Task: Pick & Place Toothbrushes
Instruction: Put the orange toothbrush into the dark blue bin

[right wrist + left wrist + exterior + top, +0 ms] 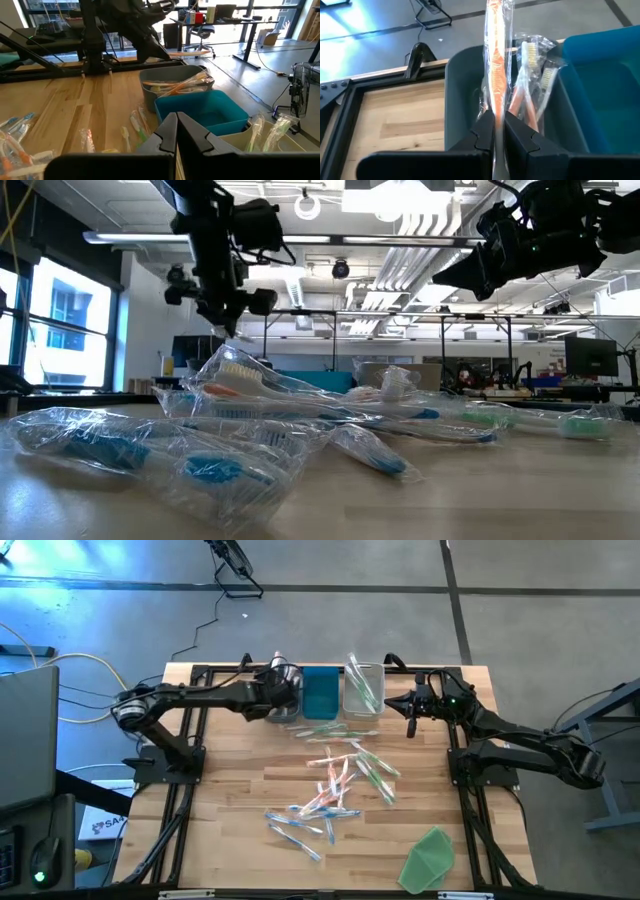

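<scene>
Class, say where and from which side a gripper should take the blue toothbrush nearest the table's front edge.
Grip the blue toothbrush mid-handle, coming straight down from above and closing across its slim width. It lies flat and diagonal, with bare table along its front side, so probably nothing blocks that approach.

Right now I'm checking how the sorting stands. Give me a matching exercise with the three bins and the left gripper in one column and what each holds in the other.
Things:
1. grey bin
2. blue bin
3. clear bin
4. left gripper

States:
A. nothing inside
B. holds green toothbrushes
C. shut on a wrapped orange toothbrush
D. holds orange toothbrushes

Pairs: 1-D, 2-A, 3-B, 4-C
</scene>
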Controlling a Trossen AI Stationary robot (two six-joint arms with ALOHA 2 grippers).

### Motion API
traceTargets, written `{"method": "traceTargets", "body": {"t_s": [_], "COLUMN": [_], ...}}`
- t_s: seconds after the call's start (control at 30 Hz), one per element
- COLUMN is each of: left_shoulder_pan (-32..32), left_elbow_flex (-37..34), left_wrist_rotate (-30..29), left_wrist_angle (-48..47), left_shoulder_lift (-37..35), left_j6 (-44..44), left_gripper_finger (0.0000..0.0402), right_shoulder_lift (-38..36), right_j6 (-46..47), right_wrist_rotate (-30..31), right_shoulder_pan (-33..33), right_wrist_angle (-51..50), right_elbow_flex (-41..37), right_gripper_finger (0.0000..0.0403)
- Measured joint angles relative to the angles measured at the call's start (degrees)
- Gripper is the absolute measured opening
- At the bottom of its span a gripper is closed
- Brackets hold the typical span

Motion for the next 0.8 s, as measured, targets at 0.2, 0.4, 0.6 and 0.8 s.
{"method": "traceTargets", "body": {"t_s": [0.2, 0.4, 0.6, 0.8], "left_shoulder_pan": [1.67, 2.14, 2.13, 2.13], "left_elbow_flex": [0.00, 0.00, -0.01, 0.00], "left_wrist_rotate": [2.26, 3.93, 4.36, 4.43], "left_wrist_angle": [0.84, 0.65, 0.19, 0.55], "left_shoulder_lift": [3.10, 5.69, 6.97, 6.97], "left_j6": [0.12, 0.12, 0.11, 0.13], "left_gripper_finger": [0.0019, 0.0019, 0.0019, 0.0021], "right_shoulder_lift": [0.00, 0.00, 0.00, 0.00], "right_j6": [-0.02, -0.04, -0.04, -0.04], "right_wrist_rotate": [0.00, 0.00, 0.01, 0.01], "right_shoulder_pan": [0.00, 0.00, 0.01, 0.01], "right_wrist_angle": [-0.42, -1.17, -1.26, -1.25], "right_elbow_flex": [0.00, 0.00, 0.00, 0.00], "right_gripper_finger": [0.0002, 0.0002, 0.0002, 0.0002]}}
